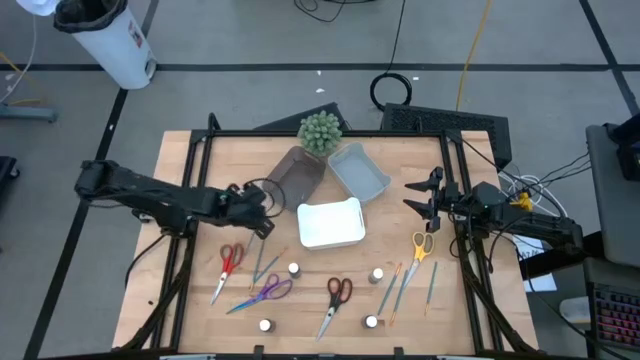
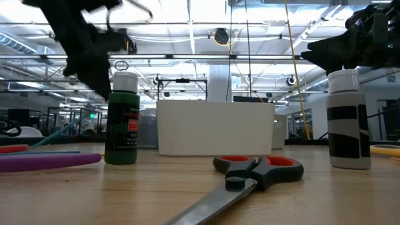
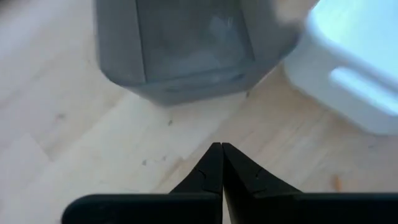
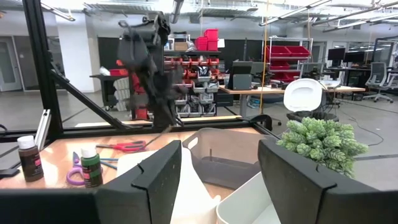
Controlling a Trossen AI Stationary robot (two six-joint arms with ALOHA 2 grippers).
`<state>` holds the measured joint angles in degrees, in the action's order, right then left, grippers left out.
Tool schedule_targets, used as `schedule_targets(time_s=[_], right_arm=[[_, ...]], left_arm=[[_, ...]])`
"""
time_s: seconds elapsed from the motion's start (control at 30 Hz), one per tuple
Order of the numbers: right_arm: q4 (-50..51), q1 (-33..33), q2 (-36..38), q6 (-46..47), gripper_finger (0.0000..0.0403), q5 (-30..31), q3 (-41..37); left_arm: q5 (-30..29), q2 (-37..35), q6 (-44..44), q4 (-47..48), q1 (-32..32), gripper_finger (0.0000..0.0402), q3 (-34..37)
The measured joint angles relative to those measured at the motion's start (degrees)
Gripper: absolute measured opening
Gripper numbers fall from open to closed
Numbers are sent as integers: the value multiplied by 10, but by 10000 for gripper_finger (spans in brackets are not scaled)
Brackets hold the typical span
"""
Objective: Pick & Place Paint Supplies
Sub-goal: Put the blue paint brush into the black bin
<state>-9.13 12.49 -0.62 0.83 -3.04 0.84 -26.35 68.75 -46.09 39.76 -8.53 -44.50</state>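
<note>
Hovering left end effector (image 1: pixel 268 222) pinched | right end effector (image 1: pixel 415 195) half open | smooth rectangular white tray (image 1: pixel 331 223)

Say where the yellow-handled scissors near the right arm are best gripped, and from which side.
The yellow-handled scissors lie flat on the wooden table, loops toward the open right hand, blades pointing away. Probably best to come straight down and pinch across the narrow neck just below the loops; the brushes lie beside the blade tips, so that end is more crowded.

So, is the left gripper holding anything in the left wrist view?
Yes. The left gripper is shut with its fingertips pressed together and a thin brush between them, above bare table near the brown tray.
</note>
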Motion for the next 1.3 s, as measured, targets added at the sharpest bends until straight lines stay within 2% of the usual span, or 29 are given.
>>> schedule_targets(time_s=[0.13,0.2,0.33,0.43,0.57,0.73,0.97,1.03,1.1,1.2,1.3], right_arm=[[0,0,0,0,206,0,0],[2,0,0,0,206,0,0],[4,0,0,0,204,0,0],[4,0,0,0,204,0,0],[5,0,0,0,207,0,0],[5,0,0,0,207,0,0],[4,0,0,0,206,0,0],[4,0,0,0,205,0,0],[4,0,0,0,204,0,0],[4,0,0,0,204,0,0],[4,0,0,0,207,0,0]], left_arm=[[-43,-75,46,-5,-26,1,-1],[-64,-107,119,-25,-41,0,-1],[-65,-176,275,-93,-58,0,11],[-45,-230,355,-156,-56,0,28],[58,-297,442,-256,-54,0,71],[266,-353,499,-351,-24,0,130],[451,-372,494,-493,9,0,171],[458,-365,454,-533,7,0,175],[439,-355,416,-559,3,0,176],[435,-329,394,-600,-7,0,177],[472,-306,382,-648,-16,0,177]])
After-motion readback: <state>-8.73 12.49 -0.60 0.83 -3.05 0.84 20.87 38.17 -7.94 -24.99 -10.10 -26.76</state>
